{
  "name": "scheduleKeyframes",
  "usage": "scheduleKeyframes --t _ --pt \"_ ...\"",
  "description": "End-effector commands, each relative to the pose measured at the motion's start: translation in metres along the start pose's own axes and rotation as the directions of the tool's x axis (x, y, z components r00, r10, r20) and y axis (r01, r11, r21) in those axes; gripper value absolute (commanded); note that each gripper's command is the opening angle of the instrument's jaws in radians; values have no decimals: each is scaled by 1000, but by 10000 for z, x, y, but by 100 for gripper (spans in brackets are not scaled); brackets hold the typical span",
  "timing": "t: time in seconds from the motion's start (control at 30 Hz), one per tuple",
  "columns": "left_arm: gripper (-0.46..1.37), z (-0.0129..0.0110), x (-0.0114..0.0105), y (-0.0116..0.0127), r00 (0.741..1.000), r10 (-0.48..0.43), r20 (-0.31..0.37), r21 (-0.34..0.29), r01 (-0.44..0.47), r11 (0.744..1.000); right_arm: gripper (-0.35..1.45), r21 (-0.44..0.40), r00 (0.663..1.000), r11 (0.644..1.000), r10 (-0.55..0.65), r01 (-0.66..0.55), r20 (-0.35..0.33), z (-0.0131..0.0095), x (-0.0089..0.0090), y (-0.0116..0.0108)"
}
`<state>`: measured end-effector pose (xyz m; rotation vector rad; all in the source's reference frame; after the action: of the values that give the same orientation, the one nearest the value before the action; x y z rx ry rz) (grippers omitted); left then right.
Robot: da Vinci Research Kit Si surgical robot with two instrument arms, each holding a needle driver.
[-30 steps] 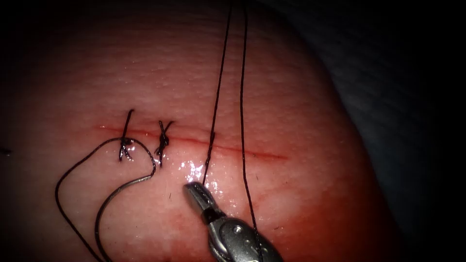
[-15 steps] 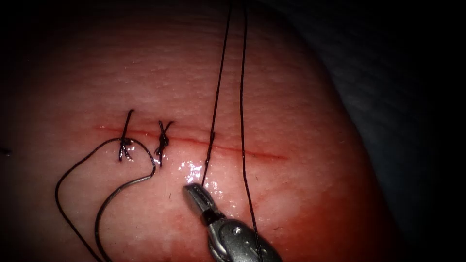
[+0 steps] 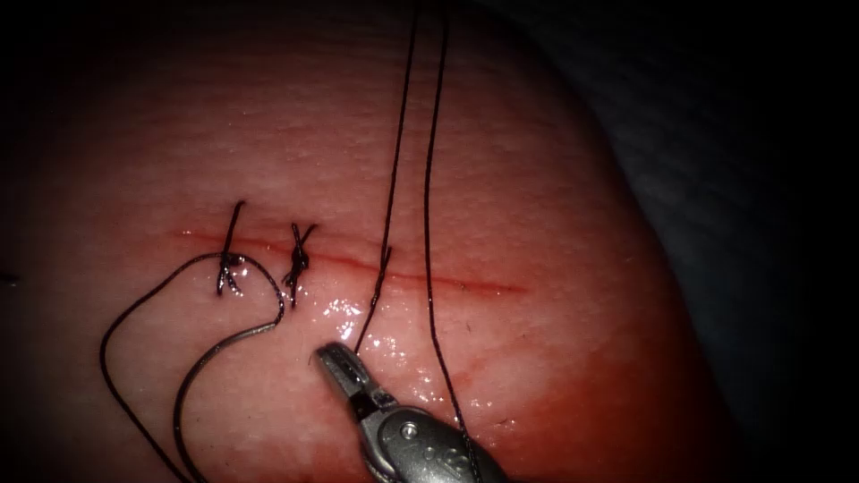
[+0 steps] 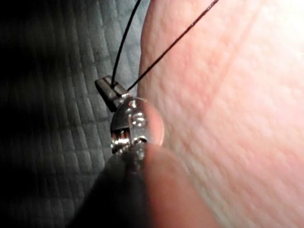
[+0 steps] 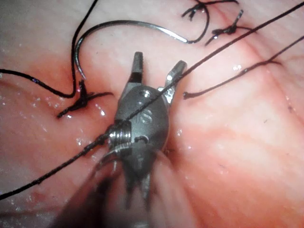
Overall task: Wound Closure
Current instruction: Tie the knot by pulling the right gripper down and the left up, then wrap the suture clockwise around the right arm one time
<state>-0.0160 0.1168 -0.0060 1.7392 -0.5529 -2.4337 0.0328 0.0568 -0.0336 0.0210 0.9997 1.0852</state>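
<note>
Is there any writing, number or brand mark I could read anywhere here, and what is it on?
"S": a single mark on the metal body of the right tool, seen in the right wrist view.
A few marks on that tool's body in the endoscope view are too blurred to read.
I see no writing on the left tool, the thread, the needle or the tissue.

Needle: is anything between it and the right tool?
Nothing visible: bare tissue separates the needle, lying on it, from the right tool, open and empty. The thread, held by the left tool, crosses the right tool's farther jaw.
</note>
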Motion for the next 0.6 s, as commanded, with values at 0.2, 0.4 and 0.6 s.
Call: scheduleKeyframes --t 0.2,0.4,0.6 --pt "-35 -25 19 8 996 -36 -86 -47 32 998 134 0 998 998 -60 60 -13 2 2 5" --pt "-35 -51 39 16 986 -65 -152 -79 54 995 131 0 995 996 -93 93 -22 1 6 9" --pt "-35 -73 62 23 973 -92 -210 -109 70 992 125 3 993 993 -116 116 -24 -2 9 12"
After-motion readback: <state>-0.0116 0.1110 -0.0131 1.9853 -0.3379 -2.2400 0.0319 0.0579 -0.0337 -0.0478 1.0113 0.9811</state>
